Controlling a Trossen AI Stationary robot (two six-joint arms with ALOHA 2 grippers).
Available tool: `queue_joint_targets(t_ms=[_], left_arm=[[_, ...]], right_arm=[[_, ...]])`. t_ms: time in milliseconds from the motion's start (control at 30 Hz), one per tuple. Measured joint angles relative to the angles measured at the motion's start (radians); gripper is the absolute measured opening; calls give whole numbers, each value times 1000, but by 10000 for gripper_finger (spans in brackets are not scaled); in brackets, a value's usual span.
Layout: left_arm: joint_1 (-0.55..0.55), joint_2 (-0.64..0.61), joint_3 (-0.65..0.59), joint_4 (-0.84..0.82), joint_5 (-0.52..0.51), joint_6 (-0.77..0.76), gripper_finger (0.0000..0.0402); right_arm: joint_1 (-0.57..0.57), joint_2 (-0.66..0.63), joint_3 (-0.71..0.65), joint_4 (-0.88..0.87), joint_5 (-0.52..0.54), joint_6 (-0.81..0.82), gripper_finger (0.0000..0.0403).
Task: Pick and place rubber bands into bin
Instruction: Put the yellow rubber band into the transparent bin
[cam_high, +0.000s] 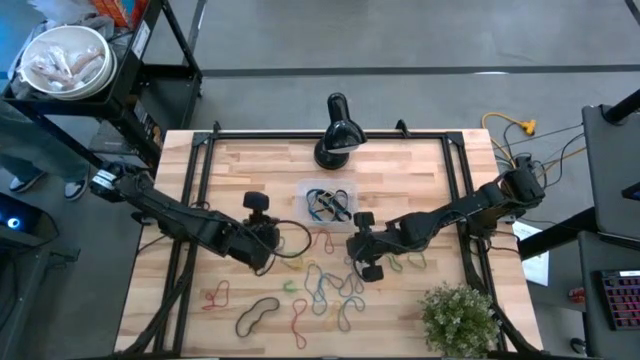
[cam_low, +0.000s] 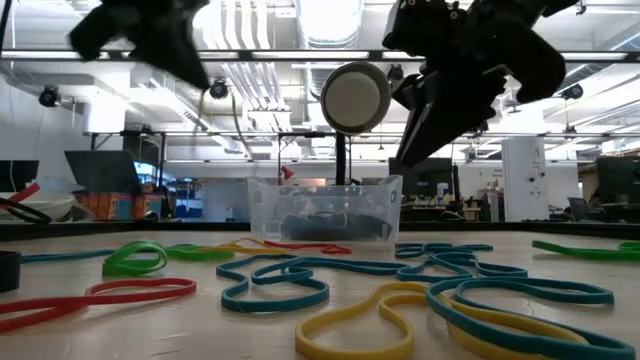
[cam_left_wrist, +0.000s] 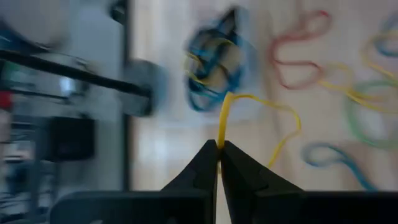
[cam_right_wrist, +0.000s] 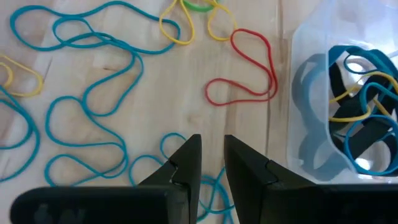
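Two grippers flank your bin (cam_high: 329, 203), which already holds several bands.
Your left gripper (cam_left_wrist: 219, 149) is pinched together on a yellow rubber band (cam_left_wrist: 261, 112), lifted beside the bin. Your right gripper (cam_right_wrist: 212, 152) hovers with its fingers slightly apart and nothing between them, over the loose rubber bands (cam_high: 325, 285) on the table (cam_high: 400, 165).

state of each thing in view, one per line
left gripper: shut on a yellow rubber band, lifted
right gripper: open, empty, over loose bands
bin: upright, holding several bands
loose rubber bands: scattered flat on table
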Motion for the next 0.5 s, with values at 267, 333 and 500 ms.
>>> queue_joint_targets(t_ms=[267,333,500], left_arm=[[42,0,66,224,-102,255,0],[63,0,65,314,-101,341,0],[130,0,61,485,-94,482,0]], right_arm=[[33,0,-15,-3,44,36,63],[38,0,-15,-3,44,43,63],[46,0,-15,-39,44,78,63]])
